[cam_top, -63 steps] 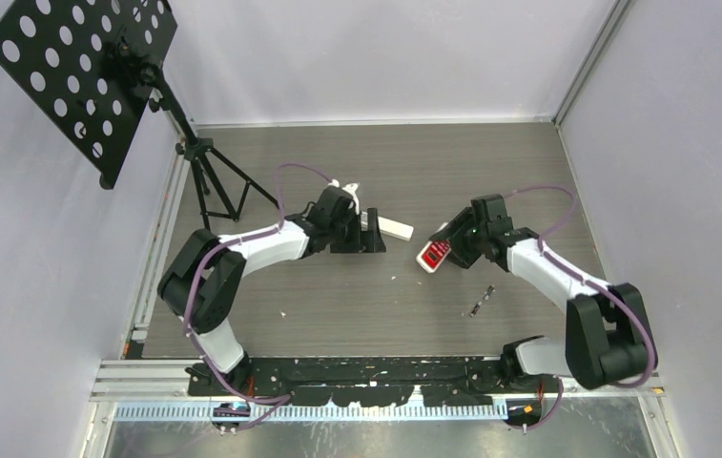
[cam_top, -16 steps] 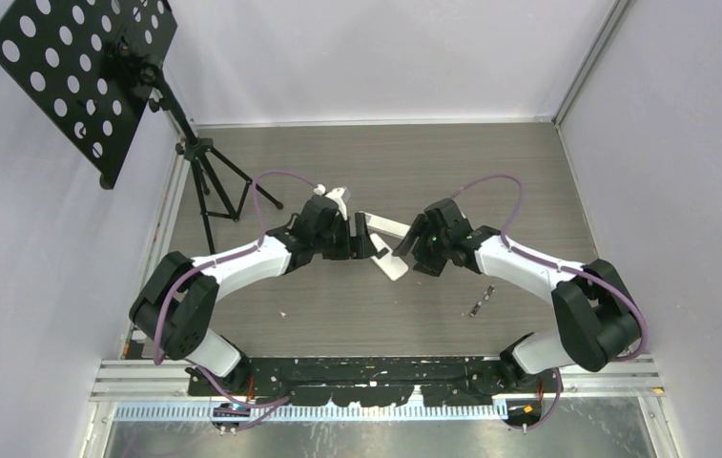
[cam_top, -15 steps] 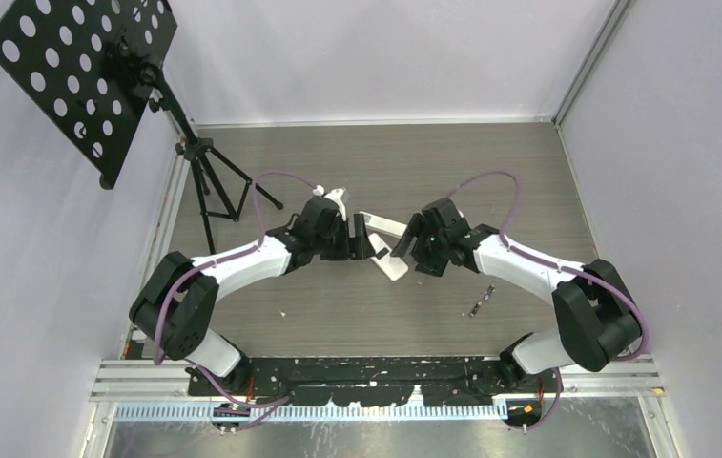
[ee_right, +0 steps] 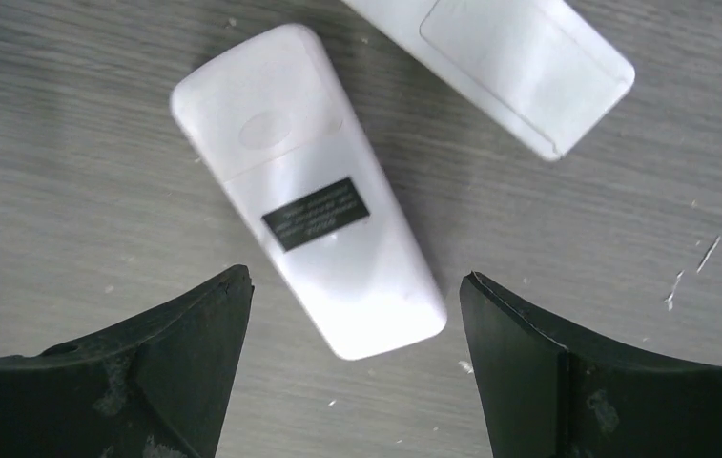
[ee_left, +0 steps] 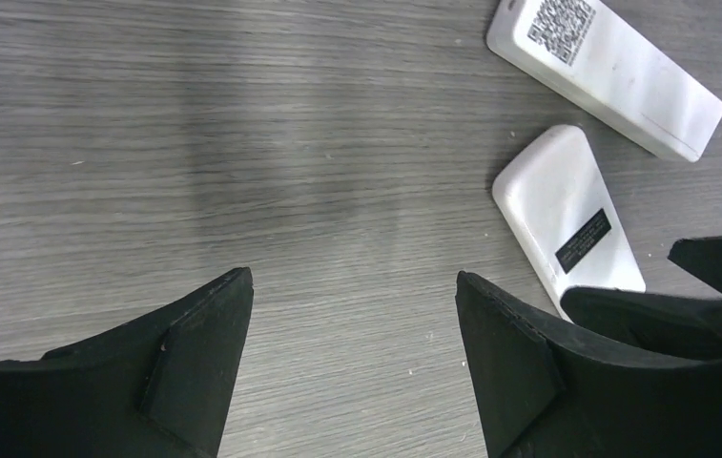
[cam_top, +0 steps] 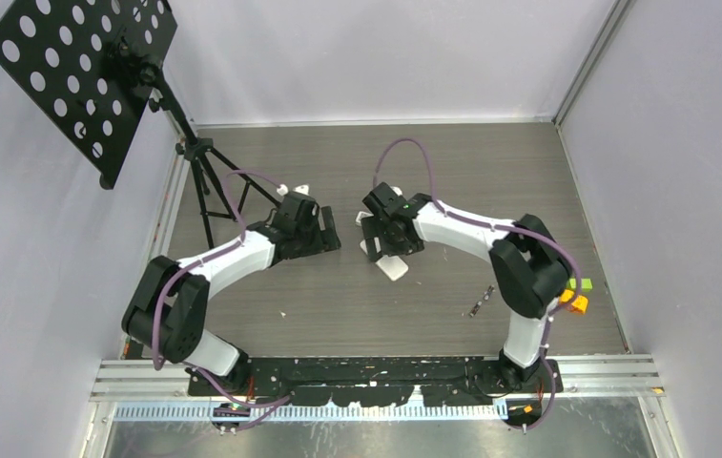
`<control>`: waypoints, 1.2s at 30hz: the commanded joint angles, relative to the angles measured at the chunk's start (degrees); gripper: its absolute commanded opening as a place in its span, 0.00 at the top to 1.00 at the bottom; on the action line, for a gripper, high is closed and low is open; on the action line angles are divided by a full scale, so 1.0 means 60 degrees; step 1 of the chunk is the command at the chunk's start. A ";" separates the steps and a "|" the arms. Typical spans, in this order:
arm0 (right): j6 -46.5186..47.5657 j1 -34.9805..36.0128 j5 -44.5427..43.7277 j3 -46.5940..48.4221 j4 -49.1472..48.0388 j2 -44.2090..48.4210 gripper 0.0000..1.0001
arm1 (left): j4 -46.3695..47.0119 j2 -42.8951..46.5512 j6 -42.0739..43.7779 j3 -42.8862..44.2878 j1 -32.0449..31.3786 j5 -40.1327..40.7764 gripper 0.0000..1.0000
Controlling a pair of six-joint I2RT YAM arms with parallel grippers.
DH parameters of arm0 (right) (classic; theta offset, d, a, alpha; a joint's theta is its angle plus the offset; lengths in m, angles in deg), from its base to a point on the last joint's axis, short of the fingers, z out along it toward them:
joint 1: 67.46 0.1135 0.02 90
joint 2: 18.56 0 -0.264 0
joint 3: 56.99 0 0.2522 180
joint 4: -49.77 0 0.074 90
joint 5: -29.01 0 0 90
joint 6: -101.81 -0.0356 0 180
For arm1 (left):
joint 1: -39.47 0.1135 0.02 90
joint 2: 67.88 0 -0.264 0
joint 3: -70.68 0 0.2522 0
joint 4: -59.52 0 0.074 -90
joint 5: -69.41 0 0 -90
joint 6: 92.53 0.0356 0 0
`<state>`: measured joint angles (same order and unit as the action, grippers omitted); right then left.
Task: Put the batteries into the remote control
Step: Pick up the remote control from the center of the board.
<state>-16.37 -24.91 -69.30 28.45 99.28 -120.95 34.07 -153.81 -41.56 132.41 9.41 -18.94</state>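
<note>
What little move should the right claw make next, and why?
Probably lower the right claw and close on the rounded white plastic remote with the black label. It lies back up on the grey wooden table, below and between the open fingers, and its battery cover looks closed.

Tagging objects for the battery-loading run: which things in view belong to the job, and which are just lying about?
Job:
- remote with black label
- second white remote (can't tell which one gets loaded)
- battery

Lying about:
- music stand
- orange block
- green block
</note>
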 commanded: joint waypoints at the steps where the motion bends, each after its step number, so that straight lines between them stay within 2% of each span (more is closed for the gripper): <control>1: 0.1293 0.0066 -0.0590 0.1048 0.0988 -0.0978 0.15 | -0.0201 0.0663 -0.0102 -0.0145 0.0280 0.0221 0.20; 10: 0.1572 0.0118 -0.0582 0.1789 0.1032 -0.1642 0.18 | -0.0210 0.0927 -0.0102 -0.0172 0.0411 -0.0026 0.19; 17: 0.1409 -0.0095 0.0078 0.2374 0.1670 -0.2042 0.26 | -0.0276 0.1403 -0.0073 -0.0268 0.0438 -0.0078 0.19; 24: 0.1438 -0.0103 0.0548 0.3148 0.2574 -0.2650 0.24 | -0.0307 0.1804 -0.0057 -0.0395 0.0440 -0.0230 0.19; 27: 0.1512 -0.0127 0.0655 0.3471 0.2839 -0.2914 0.27 | -0.0307 0.1926 -0.0033 -0.0432 0.0440 -0.0217 0.19; 30: 0.1561 -0.0185 0.0862 0.3565 0.2847 -0.3032 0.35 | -0.0298 0.2018 0.0032 -0.0484 0.0440 -0.0231 0.19; 34: 0.1354 -0.0279 0.0906 0.3418 0.2557 -0.2892 0.58 | -0.0026 0.2211 0.0085 -0.0677 0.0440 -0.0670 0.19; 36: 0.1082 -0.0290 0.0867 0.3186 0.2176 -0.2637 0.61 | 0.0268 0.2272 0.0103 -0.0810 0.0440 -0.0967 0.18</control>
<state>-8.04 -26.27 -64.67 47.73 114.56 -139.04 32.26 -142.44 -41.43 128.84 11.74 -21.30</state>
